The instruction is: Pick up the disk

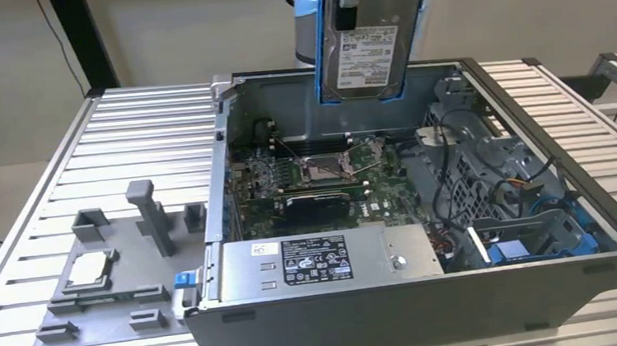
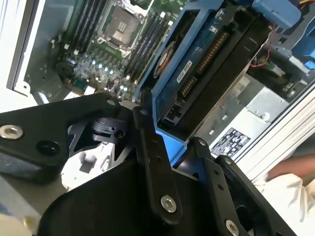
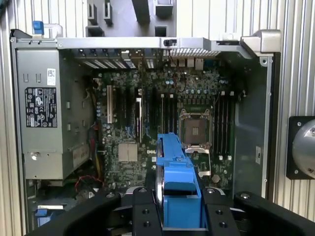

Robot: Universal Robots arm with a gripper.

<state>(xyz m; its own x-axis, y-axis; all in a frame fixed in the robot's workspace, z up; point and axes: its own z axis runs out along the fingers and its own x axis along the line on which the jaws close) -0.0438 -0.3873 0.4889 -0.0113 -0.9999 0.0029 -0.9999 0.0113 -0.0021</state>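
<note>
— Well, what lies under you, biggest first?
— The slatted metal table [image 1: 119, 146], and on it the open case [image 1: 408, 318], its side panel off and its inside facing up.
— And inside?
— The board [image 3: 147, 123] covers the floor of the case. The grey box [image 1: 315, 259] with the black-and-white label sits against the wall nearest the exterior view. Beside the case, on the exterior view's left, a grey fixture [image 1: 131, 303] rests on the table.
— Where is the disk?
— In my gripper [image 3: 179, 216]. The disk [image 1: 370, 44] hangs on edge above the far part of the case, its label toward the exterior view and its blue frame around it. In both wrist views my black fingers [image 2: 152, 162] are clamped against the frame from either side (its blue end sits right between them).
— What is below it?
— In the first wrist view, the board, with the bare socket [image 3: 195, 130] just beside the frame.
— Anything smaller?
— A square silver chip [image 1: 87, 269] on the fixture, well apart from me.
</note>
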